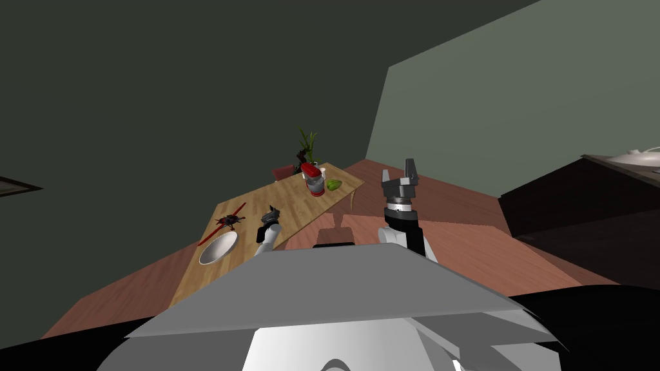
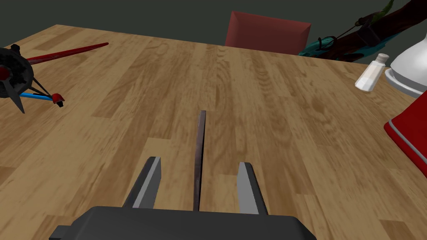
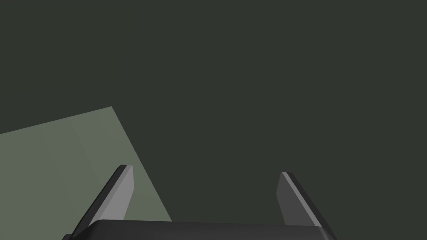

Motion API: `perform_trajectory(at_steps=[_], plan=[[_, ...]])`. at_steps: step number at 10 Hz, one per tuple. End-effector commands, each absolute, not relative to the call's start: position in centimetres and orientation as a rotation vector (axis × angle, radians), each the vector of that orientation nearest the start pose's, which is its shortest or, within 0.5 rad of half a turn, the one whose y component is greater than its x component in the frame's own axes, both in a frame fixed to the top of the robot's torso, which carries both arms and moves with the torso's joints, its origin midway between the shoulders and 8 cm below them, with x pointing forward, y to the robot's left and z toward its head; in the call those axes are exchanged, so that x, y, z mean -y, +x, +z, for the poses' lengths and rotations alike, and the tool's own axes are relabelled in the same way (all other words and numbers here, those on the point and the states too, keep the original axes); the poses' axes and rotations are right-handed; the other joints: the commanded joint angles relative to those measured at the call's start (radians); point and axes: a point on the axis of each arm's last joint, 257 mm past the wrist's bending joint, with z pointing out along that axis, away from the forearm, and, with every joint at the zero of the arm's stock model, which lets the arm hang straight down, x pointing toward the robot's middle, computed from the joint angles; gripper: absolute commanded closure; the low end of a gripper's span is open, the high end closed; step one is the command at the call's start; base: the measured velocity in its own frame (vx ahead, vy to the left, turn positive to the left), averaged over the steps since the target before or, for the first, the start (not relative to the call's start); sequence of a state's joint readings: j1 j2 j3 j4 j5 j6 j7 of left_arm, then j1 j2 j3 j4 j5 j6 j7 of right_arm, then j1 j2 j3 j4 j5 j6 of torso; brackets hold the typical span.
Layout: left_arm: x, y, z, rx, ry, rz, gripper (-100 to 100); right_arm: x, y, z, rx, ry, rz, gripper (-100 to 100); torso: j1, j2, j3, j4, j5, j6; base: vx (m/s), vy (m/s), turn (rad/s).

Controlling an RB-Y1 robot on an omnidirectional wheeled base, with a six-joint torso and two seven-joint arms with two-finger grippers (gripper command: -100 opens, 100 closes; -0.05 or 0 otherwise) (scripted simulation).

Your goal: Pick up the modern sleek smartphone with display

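Two fingers of my left gripper (image 2: 199,161) stand apart above the wooden table (image 2: 292,137) about mid-length. The smartphone (image 2: 201,133) sits between them, touching neither; it reads as a thin dark strip, edge-on. Beyond, a drone (image 2: 16,77) lies toward one long edge and a white shaker (image 2: 370,74) near the far end. Right gripper (image 1: 397,171): raised, fingers spread.

Tan wood-grain table (image 2: 258,108), dark red chair (image 2: 267,29), seemingly dark smartphone (image 2: 200,158).

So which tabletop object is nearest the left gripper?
The thin dark phone, edge-on between the fingers; the black toy, white shaker and red appliance lie farther off.
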State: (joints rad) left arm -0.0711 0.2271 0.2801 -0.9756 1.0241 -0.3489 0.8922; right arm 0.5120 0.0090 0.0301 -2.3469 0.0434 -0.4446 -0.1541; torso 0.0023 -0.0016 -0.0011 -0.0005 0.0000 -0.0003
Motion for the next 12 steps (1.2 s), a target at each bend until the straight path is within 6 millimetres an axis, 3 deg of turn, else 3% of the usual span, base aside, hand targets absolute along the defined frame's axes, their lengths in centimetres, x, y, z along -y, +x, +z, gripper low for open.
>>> perform_trajectory(at_steps=[1, 4, 5, 6, 9, 10, 11, 12], plan=[[-52.4, 45.2, -37.6, 0.717, -2.064, -1.707, 100, 26.6, 34.1, 4.0, -0.587, 0.7, 1.443, 0, 0.0, 0.0, 0.0, 0.0, 0.0, 0.0, 0.0, 0.0, 0.0], [-52.4, 45.2, -37.6, 0.717, -2.064, -1.707, 100, 26.6, 34.1, 4.0, -0.587, 0.7, 1.443, 0, 0.0, 0.0, 0.0, 0.0, 0.0, 0.0, 0.0, 0.0, 0.0], [-52.4, 45.2, -37.6, 0.717, -2.064, -1.707, 0, 26.6, 34.1, 4.0, -0.587, 0.7, 1.443, 0, 0.0, 0.0, 0.0, 0.0, 0.0, 0.0, 0.0, 0.0, 0.0], [-51.2, 43.7, -40.1, 0.746, -2.102, -1.66, -100, 26.6, 34.1, 4.0, -0.587, 0.7, 1.443, 0, 0.0, 0.0, 0.0, 0.0, 0.0, 0.0, 0.029, 0.03, -0.024], [-51.2, 43.6, -40.0, 0.746, -2.104, -1.658, -100, 26.6, 34.1, 4.0, -0.588, 0.7, 1.443, 0, 0.002, -0.002, -0.001, 0.0, 0.001, 0.0, 0.024, 0.029, -0.007], [-51.2, 43.5, -40.0, 0.747, -2.104, -1.658, 0, 26.6, 34.1, 4.0, -0.588, 0.7, 1.443, 0, 0.001, -0.001, -0.001, 0.0, 0.0, 0.0, 0.0, 0.0, 0.0], [-51.2, 43.5, -40.0, 0.747, -2.104, -1.658, -100, 26.6, 34.1, 4.0, -0.588, 0.7, 1.443, 0, 0.0, 0.0, 0.0, 0.0, 0.0, 0.0, 0.0, 0.0, 0.0], [-51.2, 43.5, -40.0, 0.747, -2.104, -1.658, 100, 26.6, 34.1, 4.0, -0.588, 0.7, 1.443, 0, 0.0, 0.0, 0.0, 0.0, 0.0, 0.0, 0.0, 0.0, 0.0]])
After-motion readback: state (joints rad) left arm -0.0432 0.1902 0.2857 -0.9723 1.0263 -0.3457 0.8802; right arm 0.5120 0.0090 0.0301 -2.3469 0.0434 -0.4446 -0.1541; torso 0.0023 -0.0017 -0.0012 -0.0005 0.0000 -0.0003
